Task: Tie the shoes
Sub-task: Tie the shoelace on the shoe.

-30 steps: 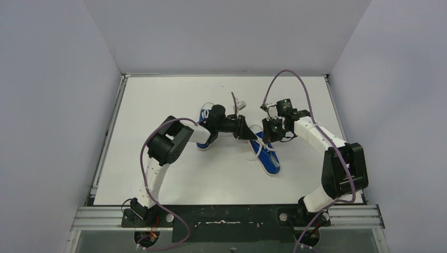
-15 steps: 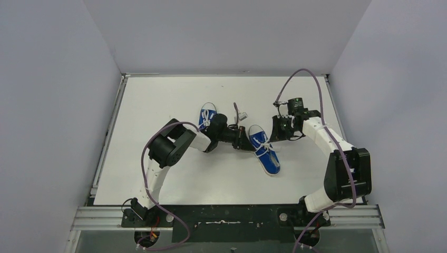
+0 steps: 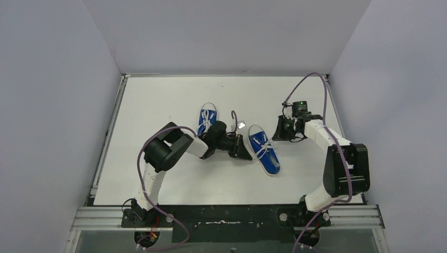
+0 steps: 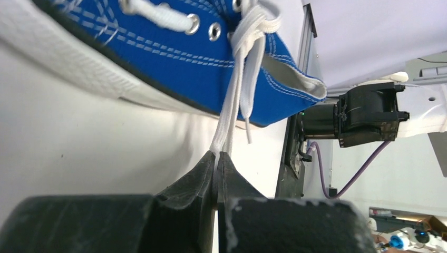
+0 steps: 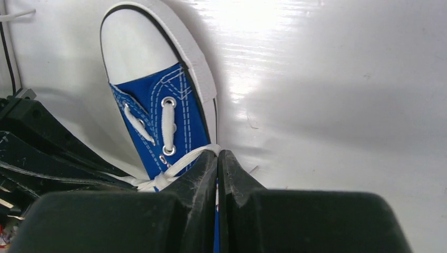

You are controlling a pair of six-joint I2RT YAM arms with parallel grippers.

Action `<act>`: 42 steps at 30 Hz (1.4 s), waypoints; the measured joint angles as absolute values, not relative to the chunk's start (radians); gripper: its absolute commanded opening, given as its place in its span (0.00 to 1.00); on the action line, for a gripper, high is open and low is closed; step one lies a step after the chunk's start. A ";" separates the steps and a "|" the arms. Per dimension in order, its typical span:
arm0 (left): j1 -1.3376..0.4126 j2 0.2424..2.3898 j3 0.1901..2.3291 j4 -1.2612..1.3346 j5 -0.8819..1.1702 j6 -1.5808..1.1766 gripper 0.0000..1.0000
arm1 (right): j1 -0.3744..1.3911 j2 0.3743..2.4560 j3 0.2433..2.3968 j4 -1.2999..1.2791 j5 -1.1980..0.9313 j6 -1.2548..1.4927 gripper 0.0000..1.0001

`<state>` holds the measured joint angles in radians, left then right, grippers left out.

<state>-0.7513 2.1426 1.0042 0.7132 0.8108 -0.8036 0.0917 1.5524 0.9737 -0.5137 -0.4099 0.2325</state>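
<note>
Both left tool [image 4: 216, 154], right tool [image 5: 217, 153] pinch laces [image 4: 232, 105]; shoe [image 3: 263, 151] far from table [image 3: 158, 100] edges.

White arms [image 3: 320, 134], black tools [image 4: 217, 158], purple cables [image 3: 141, 158]

On the white counter [image 3: 158, 100], the left gripper [image 3: 246, 153] and right gripper [image 3: 277, 135] flank the nearer blue shoe [image 3: 269, 161] with white laces [image 3: 263, 149], while the other blue shoe [image 3: 207, 118] lies just beyond the left arm [image 3: 174, 145].
</note>
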 measured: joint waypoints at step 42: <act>-0.691 2.022 0.957 0.370 0.801 -0.601 0.43 | -0.005 1.667 0.950 -0.440 -0.420 0.262 0.49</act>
